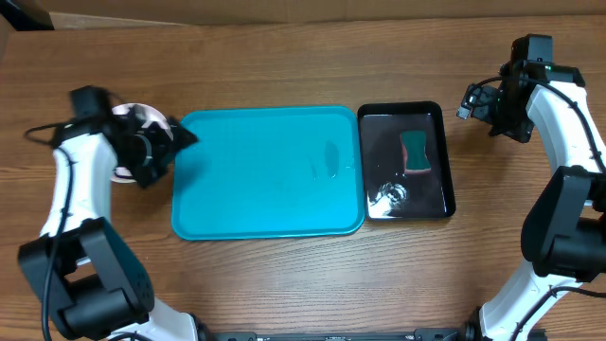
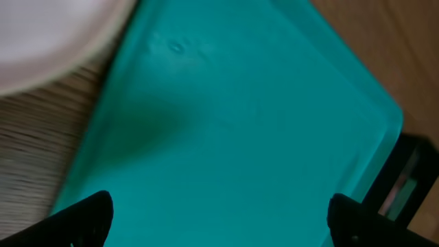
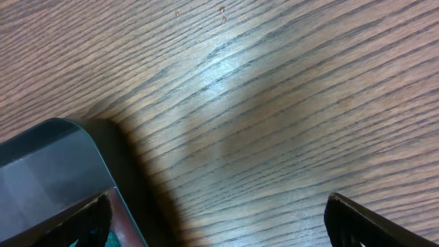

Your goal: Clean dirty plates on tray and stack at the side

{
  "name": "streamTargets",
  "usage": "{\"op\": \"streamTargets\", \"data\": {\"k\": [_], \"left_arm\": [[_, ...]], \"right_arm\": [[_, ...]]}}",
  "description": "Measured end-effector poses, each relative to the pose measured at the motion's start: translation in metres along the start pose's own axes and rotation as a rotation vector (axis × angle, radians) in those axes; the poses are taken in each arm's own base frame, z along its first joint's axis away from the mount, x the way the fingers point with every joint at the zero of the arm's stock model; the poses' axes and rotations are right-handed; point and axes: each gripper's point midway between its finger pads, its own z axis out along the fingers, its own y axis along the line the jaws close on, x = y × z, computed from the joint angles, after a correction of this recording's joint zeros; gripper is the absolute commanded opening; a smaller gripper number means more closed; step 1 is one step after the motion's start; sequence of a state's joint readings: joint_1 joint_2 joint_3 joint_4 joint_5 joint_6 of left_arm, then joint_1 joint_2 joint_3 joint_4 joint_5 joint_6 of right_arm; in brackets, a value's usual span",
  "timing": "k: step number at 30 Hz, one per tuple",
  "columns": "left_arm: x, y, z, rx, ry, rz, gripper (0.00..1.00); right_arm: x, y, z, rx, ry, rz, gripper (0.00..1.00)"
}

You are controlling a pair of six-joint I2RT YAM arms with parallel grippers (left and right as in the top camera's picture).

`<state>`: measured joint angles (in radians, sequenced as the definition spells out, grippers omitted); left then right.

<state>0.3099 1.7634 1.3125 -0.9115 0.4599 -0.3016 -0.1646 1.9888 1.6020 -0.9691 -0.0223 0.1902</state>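
Apparently near the end: the tray [image 1: 265, 180] is lying bare, and the plates [image 1: 133, 114] are sitting on the table [image 3: 274, 103] just off its 9 o'clock end.

Over that same rim the left gripper [image 1: 169, 152] is hovering, fingers spread wide and holding nothing, aiming toward 3 o'clock along the tray's long axis. The plates are lying just behind it toward 10 o'clock, partly hidden under the arm, so I cannot tell how many are piled there. The right gripper [image 3: 216, 219] is hanging equally wide open and empty over bare wood at 2 o'clock, past the black tray [image 1: 405, 106] where a green sponge [image 1: 415, 152] is resting, well apart from the plates. I judge that any further tidying of the stack is falling to the left arm, drawing back toward 10 o'clock.
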Motion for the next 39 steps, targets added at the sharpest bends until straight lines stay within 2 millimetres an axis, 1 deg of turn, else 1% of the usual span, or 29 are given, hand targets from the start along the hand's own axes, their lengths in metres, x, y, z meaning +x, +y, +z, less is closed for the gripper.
{"op": "streamTargets", "data": {"k": [2, 5, 6, 8, 9, 10, 11, 12, 13, 14, 15, 18, 22, 26, 31, 34, 37, 39], "left_arm": [[0.01, -0.013, 0.007, -0.004, 0.027, 0.057, 1.0], [0.019, -0.025, 0.015, -0.023, 0.046, 0.116, 1.0], [0.022, -0.028, 0.017, -0.029, 0.05, 0.13, 1.0], [0.025, -0.031, 0.02, -0.042, 0.054, 0.148, 1.0], [0.026, -0.033, 0.021, -0.047, 0.055, 0.156, 1.0], [0.027, -0.033, 0.022, -0.053, 0.055, 0.162, 1.0], [0.027, -0.033, 0.022, -0.059, 0.055, 0.166, 1.0], [0.028, -0.034, 0.022, -0.061, 0.056, 0.169, 1.0], [0.027, -0.033, 0.022, -0.065, 0.054, 0.172, 1.0], [0.027, -0.033, 0.022, -0.066, 0.053, 0.172, 1.0], [0.027, -0.033, 0.022, -0.068, 0.053, 0.172, 1.0], [0.027, -0.032, 0.022, -0.074, 0.051, 0.173, 1.0], [0.026, -0.031, 0.022, -0.078, 0.05, 0.177, 1.0], [0.026, -0.031, 0.022, -0.078, 0.05, 0.18, 1.0], [0.026, -0.031, 0.022, -0.078, 0.05, 0.181, 1.0], [0.026, -0.031, 0.022, -0.079, 0.05, 0.184, 1.0], [0.026, -0.031, 0.022, -0.08, 0.049, 0.184, 1.0], [0.026, -0.031, 0.022, -0.08, 0.048, 0.184, 1.0]], "right_arm": [[-0.001, 0.0, 0.0, -0.001, -0.006, -0.001, 1.0], [-0.012, 0.006, 0.0, -0.03, -0.048, 0.006, 1.0], [-0.009, 0.009, -0.001, -0.049, -0.034, 0.015, 1.0], [0.003, 0.013, -0.001, -0.078, 0.019, 0.022, 0.99], [0.006, 0.017, -0.001, -0.098, 0.036, 0.025, 0.92], [0.008, 0.021, -0.002, -0.125, 0.043, 0.023, 0.83], [0.008, 0.026, -0.002, -0.152, 0.048, 0.025, 0.7], [0.008, 0.032, -0.004, -0.188, 0.052, 0.021, 0.5], [0.009, 0.038, -0.005, -0.222, 0.058, 0.024, 0.23], [0.01, 0.043, -0.006, -0.252, 0.067, 0.03, 0.08], [0.012, 0.049, -0.008, -0.29, 0.079, 0.034, 0.04], [0.017, 0.063, -0.014, -0.379, 0.112, 0.039, 0.04], [0.033, 0.079, -0.019, -0.436, 0.177, 0.035, 0.04], [0.046, 0.098, -0.017, -0.411, 0.192, -0.025, 0.04], [0.06, 0.132, -0.011, -0.362, 0.159, -0.148, 0.04], [0.072, 0.152, -0.005, -0.345, 0.142, -0.214, 0.04], [0.082, 0.165, 0.0, -0.337, 0.132, -0.257, 0.04], [0.086, 0.17, 0.003, -0.332, 0.125, -0.267, 0.04]]}}
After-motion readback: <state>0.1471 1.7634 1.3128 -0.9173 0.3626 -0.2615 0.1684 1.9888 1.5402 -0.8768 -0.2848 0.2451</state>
